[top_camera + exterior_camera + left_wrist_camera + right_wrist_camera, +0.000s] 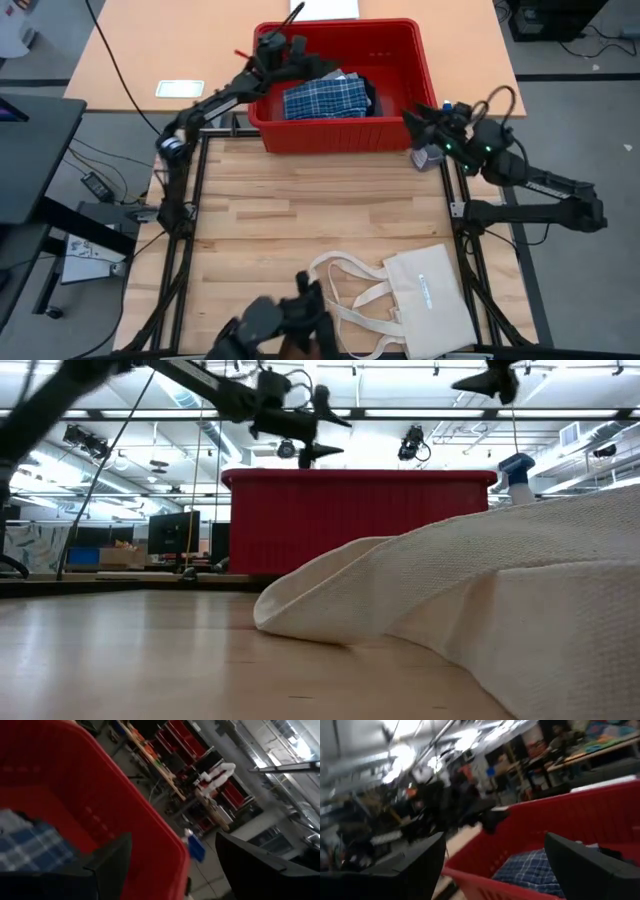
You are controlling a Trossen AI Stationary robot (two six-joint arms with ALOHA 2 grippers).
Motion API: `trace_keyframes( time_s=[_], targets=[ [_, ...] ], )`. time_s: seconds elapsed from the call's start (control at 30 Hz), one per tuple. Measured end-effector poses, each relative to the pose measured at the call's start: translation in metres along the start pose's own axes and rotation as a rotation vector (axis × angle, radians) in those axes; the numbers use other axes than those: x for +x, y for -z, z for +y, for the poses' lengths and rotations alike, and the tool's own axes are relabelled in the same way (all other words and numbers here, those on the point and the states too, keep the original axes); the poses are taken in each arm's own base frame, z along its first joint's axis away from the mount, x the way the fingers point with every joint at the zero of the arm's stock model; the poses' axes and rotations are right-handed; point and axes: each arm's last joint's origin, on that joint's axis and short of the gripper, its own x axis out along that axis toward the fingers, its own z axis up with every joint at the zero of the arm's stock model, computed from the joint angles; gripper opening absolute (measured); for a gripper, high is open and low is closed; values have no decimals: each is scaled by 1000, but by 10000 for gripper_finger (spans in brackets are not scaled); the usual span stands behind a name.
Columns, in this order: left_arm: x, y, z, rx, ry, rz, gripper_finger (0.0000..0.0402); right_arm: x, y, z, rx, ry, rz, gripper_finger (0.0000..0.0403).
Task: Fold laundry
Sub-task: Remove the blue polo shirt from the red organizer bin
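Note:
A blue-white plaid piece (325, 97) lies on top of the laundry in a red bin (340, 133) at the table's far edge, with a black piece (368, 95) beside it. The plaid also shows in the left wrist view (25, 845) and the right wrist view (532, 870). My left gripper (310, 55) hangs open over the bin's far left part, above the laundry, and is seen open in its wrist view (170, 865). My right gripper (412, 115) is open and empty at the bin's right near corner, outside the rim, as its wrist view (492, 865) shows.
A cream canvas tote bag (430, 300) with long handles lies on the table's near right part and fills the low view's foreground (480, 590). A spray bottle (515, 475) stands by the bin's right side. A dark device (280, 325) sits at the near edge. Bare wood lies between bin and bag.

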Motion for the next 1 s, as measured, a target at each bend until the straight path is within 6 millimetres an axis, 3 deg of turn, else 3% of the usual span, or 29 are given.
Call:
trace_keyframes(
  time_s=[0.2,0.33,0.47,0.63,0.77,1.0],
  targets=[
    [36,-13,29,58,-46,-14,292,27,3,-7,-71,46,73,346],
    [48,-17,58,172,-161,-32,292,41,8,-18,-17,91,99,346],
    [44,-17,87,270,-260,-47,292,52,11,-27,-17,77,129,346],
    [36,-8,126,332,-403,72,292,60,13,-31,9,50,138,346],
    [30,-9,140,415,-496,106,292,65,15,-32,20,52,139,346],
    [23,17,183,275,-490,326,292,64,13,-29,52,16,130,346]
  ],
)
